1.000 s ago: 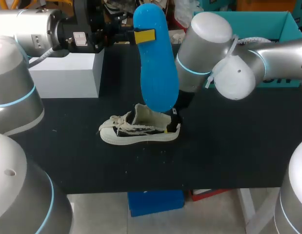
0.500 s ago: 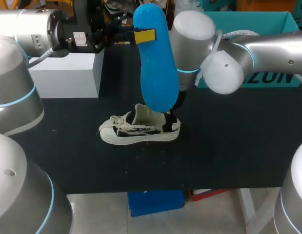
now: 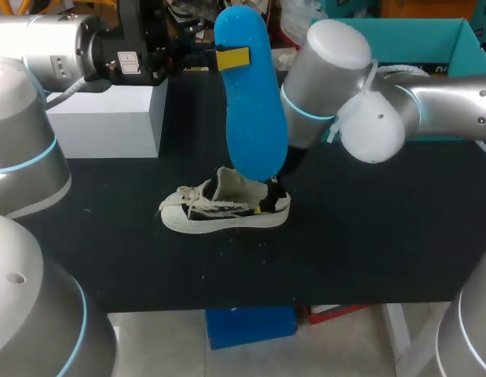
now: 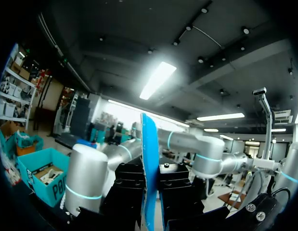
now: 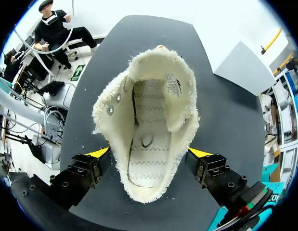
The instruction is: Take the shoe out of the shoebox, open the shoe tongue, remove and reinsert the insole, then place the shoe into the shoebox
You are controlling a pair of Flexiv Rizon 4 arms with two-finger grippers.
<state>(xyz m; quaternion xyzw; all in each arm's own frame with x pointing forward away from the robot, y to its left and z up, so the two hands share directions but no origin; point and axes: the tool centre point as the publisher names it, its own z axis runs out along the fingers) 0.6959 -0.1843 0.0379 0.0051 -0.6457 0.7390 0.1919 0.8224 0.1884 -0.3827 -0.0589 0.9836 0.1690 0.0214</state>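
A cream and black canvas shoe (image 3: pixel 225 209) stands upright on the black table (image 3: pixel 368 236), toe to the left. My left gripper (image 3: pixel 233 57) is shut on a blue insole (image 3: pixel 250 102) and holds it on end above the shoe, its lower tip near the shoe's opening. In the left wrist view the insole (image 4: pixel 149 159) shows edge-on between the black fingers. My right gripper (image 3: pixel 274 196) is down at the heel. In the right wrist view it (image 5: pixel 149 155) is open, with a yellow tip on either side of the heel of the shoe (image 5: pixel 149 106), whose inside looks bare. The teal shoebox (image 3: pixel 431 39) stands at the back right.
A white box (image 3: pixel 109 118) stands at the back left of the table, under my left arm. My right arm's elbow (image 3: pixel 337 71) hangs over the table's back right, in front of the shoebox.
My right arm's elbow swung left and then back right, while its gripper stayed at the heel. The left arm and the insole have not moved.
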